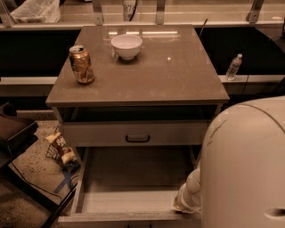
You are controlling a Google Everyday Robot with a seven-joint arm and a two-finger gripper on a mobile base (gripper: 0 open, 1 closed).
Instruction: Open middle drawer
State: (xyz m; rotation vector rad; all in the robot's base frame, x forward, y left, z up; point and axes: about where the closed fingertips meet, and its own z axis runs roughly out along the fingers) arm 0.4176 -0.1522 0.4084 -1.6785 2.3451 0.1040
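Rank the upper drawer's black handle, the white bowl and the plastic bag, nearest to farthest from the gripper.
Gripper: low right, at the front of the open middle drawer.
1. Black handle, just above.
2. White bowl, tabletop rear.
3. Plastic bag, far back left.

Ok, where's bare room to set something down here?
The brown tabletop is bare across its right half and front edge; the white bowl and gold drink can take the back left. The pulled-out pale-grey middle drawer shows a bare floor; its front right corner is crowded by the pincer and white arm.
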